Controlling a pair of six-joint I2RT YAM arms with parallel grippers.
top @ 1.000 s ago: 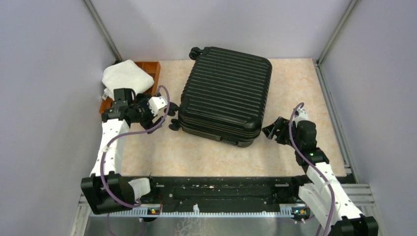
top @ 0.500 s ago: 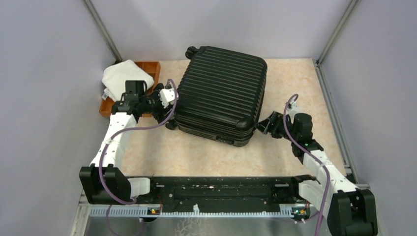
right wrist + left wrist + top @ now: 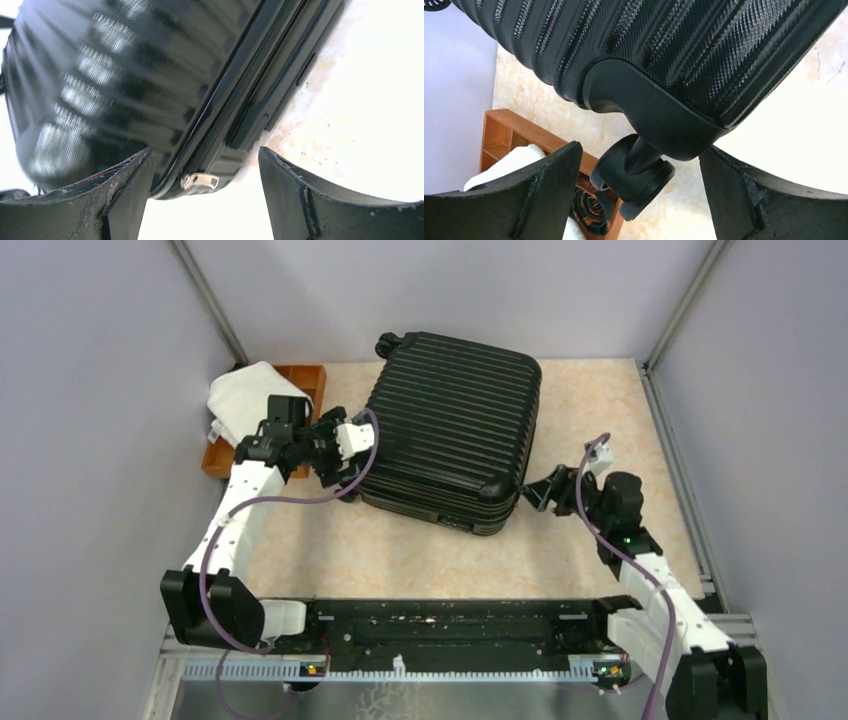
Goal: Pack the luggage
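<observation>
Far left, a wooden tray (image 3: 310, 378) with a white towel (image 3: 250, 400) heaped on it sits in the back corner. Just beside it, the left hand (image 3: 340, 462) is spread wide at the suitcase's left edge. A black caster wheel (image 3: 634, 175) sits in the gap between its fingers, touching neither. The luggage (image 3: 455, 420) lies closed, ribbed shell up, skewed across the middle of the marbled surface (image 3: 400, 550). Over on the right, the right hand (image 3: 537, 495) is spread as well, facing the near-right corner, with a silver zipper pull (image 3: 200, 181) right in front of it.
</observation>
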